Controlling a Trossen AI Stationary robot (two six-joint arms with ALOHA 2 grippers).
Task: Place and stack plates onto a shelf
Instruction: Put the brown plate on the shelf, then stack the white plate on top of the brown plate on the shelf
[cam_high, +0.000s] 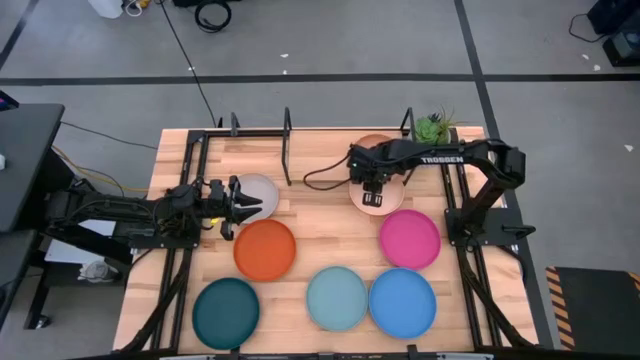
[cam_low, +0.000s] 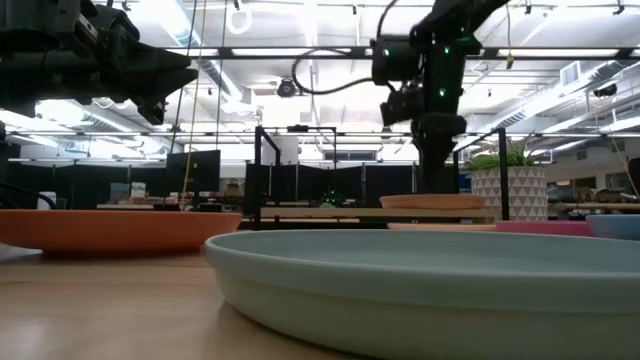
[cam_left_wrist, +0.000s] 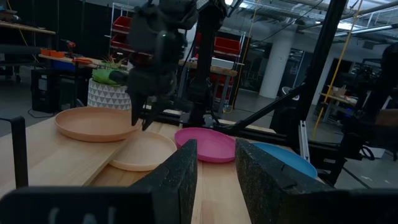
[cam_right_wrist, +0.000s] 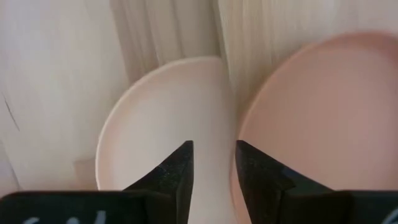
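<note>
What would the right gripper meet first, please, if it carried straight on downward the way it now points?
Probably the round matte cream plate directly beneath the right gripper, close to the edge of the peach plate beside it; the depth is unclear.

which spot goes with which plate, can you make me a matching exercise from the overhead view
Things:
1. orange plate
2. dark teal plate
3. blue plate
4. peach plate

Places:
A. front left corner of the table
B. on the shelf, under the right arm
C. just right of the light teal plate
D. below the left end effector in the picture

Pairs: 1-D, 2-A, 3-C, 4-B
</note>
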